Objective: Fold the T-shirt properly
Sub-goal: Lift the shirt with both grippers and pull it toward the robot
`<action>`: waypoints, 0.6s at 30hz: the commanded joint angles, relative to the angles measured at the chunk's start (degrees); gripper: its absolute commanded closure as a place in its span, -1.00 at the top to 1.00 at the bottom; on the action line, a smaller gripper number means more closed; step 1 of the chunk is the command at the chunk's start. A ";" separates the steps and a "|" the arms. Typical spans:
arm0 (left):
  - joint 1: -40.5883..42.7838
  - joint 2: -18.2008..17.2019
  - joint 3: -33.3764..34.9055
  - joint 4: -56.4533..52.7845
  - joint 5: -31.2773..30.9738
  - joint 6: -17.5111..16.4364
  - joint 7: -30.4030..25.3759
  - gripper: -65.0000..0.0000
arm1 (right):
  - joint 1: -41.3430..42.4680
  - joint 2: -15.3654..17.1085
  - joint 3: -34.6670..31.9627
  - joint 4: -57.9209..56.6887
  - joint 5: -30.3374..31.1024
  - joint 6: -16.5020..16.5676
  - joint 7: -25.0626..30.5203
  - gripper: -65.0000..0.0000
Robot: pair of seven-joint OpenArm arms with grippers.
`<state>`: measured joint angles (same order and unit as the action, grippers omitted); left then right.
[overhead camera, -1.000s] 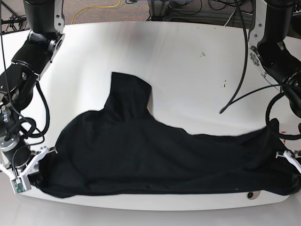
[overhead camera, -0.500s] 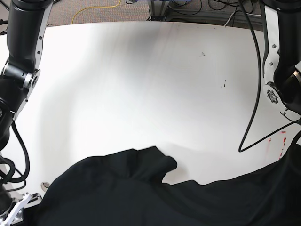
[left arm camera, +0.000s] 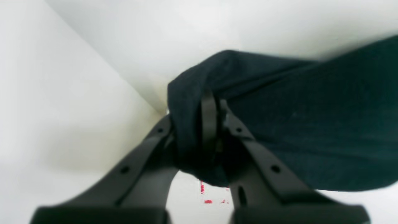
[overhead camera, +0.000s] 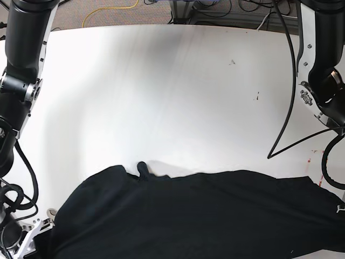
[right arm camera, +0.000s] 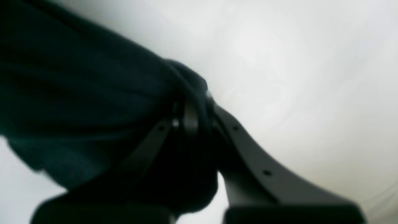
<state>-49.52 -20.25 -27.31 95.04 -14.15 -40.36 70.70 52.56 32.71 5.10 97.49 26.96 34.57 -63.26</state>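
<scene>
I can read no text, label, brand or number anywhere here. The only marks are a few small red marks (left arm camera: 207, 196) on the white table (overhead camera: 161, 97), seen below my left gripper (left arm camera: 211, 124), too blurred to read. My T-shirt (overhead camera: 205, 216) is plain black cloth with no print showing.

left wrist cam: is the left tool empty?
No, the left tool is closed on a bunched fold of the black T-shirt, with cloth wrapped between its fingers.
</scene>
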 commanded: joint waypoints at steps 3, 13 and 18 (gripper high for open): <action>-3.71 -1.07 0.01 0.65 0.48 0.36 -1.55 -1.00 | 4.02 1.27 0.22 0.49 -1.42 -0.59 1.24 -1.00; -12.68 -1.07 1.68 -4.45 0.57 0.36 -1.55 -1.00 | 13.51 1.27 -3.48 -6.64 -1.25 -0.59 1.24 -1.00; -14.88 -1.07 1.68 -5.42 0.57 0.36 -1.55 -1.00 | 16.94 1.53 -3.48 -8.57 -1.16 -0.59 1.24 -1.00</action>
<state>-61.82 -20.49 -25.56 89.47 -14.20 -40.34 70.46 66.13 33.10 1.06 89.21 27.05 34.57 -63.07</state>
